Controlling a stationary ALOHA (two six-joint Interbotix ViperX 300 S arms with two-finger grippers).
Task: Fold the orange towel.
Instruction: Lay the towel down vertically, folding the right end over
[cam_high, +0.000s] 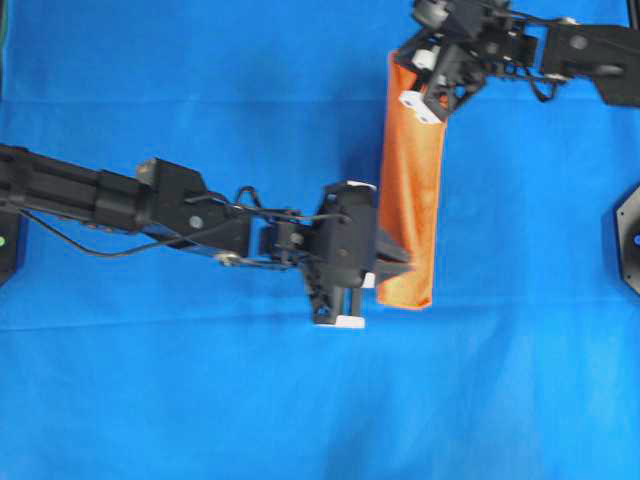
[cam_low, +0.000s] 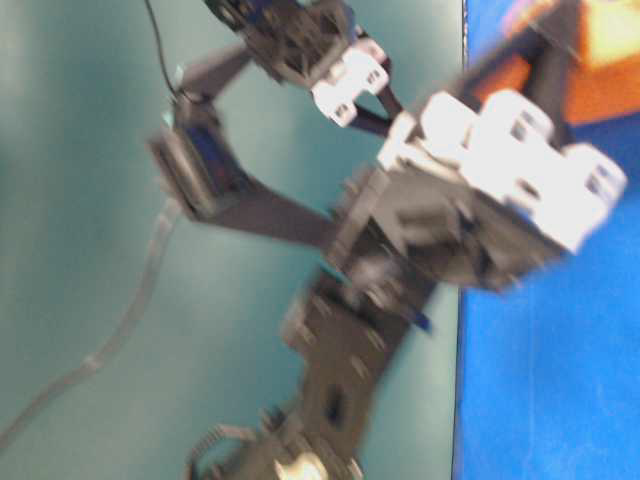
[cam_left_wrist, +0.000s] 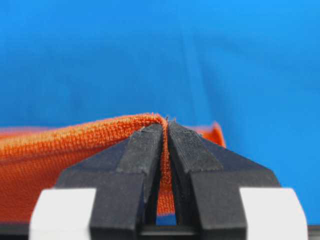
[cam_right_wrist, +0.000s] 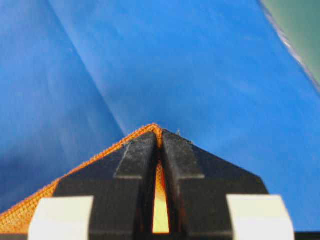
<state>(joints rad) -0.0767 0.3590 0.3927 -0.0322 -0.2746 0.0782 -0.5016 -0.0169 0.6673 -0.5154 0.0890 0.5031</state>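
**Carrying a pinched towel: where the fold could slip**

Gripping the cloth at two points, both arms hold the orange towel (cam_high: 410, 180) as a narrow strip over the blue bench (cam_high: 200, 400).

Nearest in the overhead view, the left gripper (cam_high: 398, 266) has its jaws pressed together on a thin ridge of fabric near the strip's lower end; the left wrist view shows the towel's edge (cam_left_wrist: 100, 145) squeezed right at the fingertips (cam_left_wrist: 145, 150), with very little cloth inside the bite. A small tug sideways could likely pull that edge free, and the lower end would drop crooked.

Farther up, the right gripper (cam_high: 430, 105) is likewise clamped on the towel's upper end. Its wrist view shows the stitched corner (cam_right_wrist: 156, 128) peeking just past the tips, so this hold looks equally shallow.

Between the two grips the strip seems doubled over, though how many layers each pinch catches cannot be told. If one holds a single layer, the fold may open as it is laid down.

Should the arms move at unequal pace, the cloth could stretch taut and slip, or sag and wrinkle on the bench.
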